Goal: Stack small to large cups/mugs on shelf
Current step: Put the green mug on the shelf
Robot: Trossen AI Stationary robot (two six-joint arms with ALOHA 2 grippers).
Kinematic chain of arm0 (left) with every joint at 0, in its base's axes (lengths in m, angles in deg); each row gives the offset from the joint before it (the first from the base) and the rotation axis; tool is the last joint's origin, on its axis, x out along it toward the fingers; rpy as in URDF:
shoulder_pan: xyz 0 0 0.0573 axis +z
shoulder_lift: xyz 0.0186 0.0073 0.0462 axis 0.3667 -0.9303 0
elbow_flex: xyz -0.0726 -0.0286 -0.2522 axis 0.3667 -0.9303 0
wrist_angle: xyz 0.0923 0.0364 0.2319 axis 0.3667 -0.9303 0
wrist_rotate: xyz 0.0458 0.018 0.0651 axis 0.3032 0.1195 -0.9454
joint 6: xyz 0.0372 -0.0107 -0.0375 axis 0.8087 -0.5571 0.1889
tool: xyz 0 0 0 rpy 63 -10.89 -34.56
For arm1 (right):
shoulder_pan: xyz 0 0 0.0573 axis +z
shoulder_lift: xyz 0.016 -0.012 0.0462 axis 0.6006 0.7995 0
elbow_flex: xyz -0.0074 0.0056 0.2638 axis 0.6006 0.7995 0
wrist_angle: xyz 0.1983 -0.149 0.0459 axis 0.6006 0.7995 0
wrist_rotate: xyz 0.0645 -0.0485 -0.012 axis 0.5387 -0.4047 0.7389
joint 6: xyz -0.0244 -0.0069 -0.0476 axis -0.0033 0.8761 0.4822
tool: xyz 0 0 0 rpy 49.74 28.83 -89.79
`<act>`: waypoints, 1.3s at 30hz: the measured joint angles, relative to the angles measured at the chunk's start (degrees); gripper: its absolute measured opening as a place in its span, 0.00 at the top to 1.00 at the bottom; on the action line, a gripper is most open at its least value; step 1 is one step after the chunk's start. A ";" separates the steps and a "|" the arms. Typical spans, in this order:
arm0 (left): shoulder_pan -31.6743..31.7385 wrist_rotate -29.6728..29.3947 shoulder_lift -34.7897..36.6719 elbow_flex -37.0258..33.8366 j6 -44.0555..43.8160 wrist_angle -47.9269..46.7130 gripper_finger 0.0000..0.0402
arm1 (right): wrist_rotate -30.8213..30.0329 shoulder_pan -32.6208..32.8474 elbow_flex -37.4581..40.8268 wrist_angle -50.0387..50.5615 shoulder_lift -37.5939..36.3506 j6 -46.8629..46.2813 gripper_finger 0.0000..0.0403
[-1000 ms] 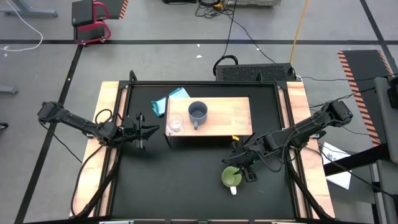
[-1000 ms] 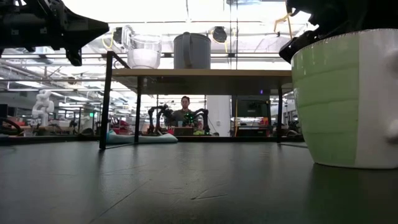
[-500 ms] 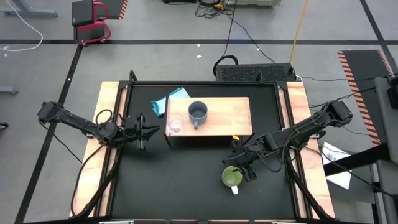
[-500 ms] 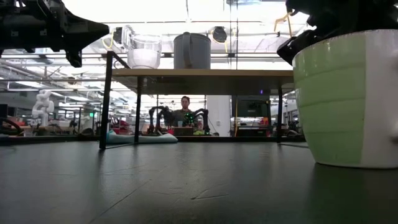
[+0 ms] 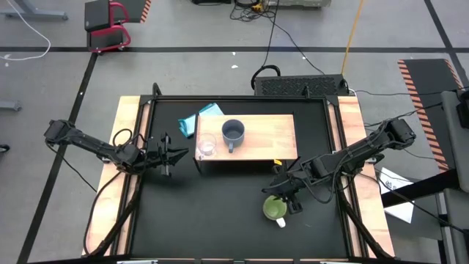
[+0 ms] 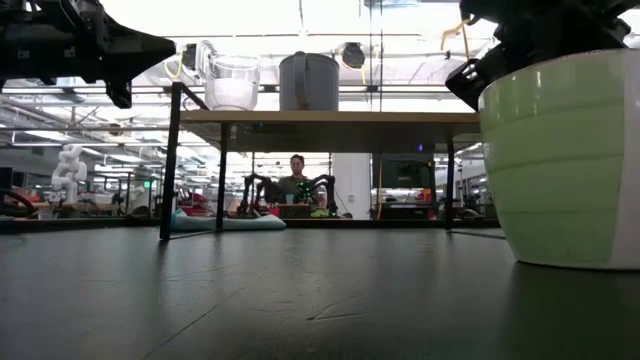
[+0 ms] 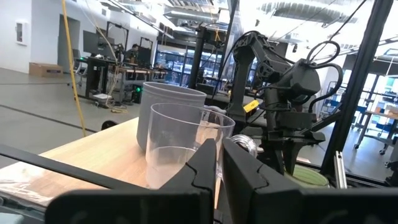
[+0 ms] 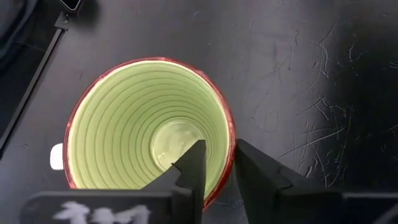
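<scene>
Right claw pinches the green mug's rim on the table in front of the shelf.

The right claw [image 8: 216,167] has one finger inside and one outside the rim of the green mug [image 8: 146,130], closed on its wall; the mug stands upright on the black table [image 5: 220,213]. Behind it, on the wooden shelf [image 5: 267,136], the clear glass cup [image 5: 207,146] and grey-blue mug [image 5: 233,133] stand side by side. The left claw [image 5: 178,154] waits, fingers together and empty, beside the shelf's glass end.
</scene>
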 joint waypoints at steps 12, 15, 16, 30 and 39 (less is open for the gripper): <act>-0.02 0.00 0.02 0.00 -0.26 -0.02 0.94 | 0.05 -0.15 0.00 -0.67 0.00 -1.80 0.97; -0.02 -0.01 0.02 0.00 -0.28 -0.04 0.94 | 0.03 -0.15 0.00 -0.66 0.00 -2.63 0.98; -0.02 0.00 0.00 0.00 -0.28 -0.04 0.94 | 0.03 -0.15 0.00 -0.66 0.00 -2.69 0.97; -0.02 -0.02 0.02 0.00 -1.66 -0.09 0.94 | 0.68 -0.22 -0.70 -5.49 -3.72 -1.31 0.98; -0.02 -0.02 0.01 -0.02 -1.68 -1.09 0.94 | 0.46 -0.90 -0.70 -5.99 -8.75 -2.67 0.98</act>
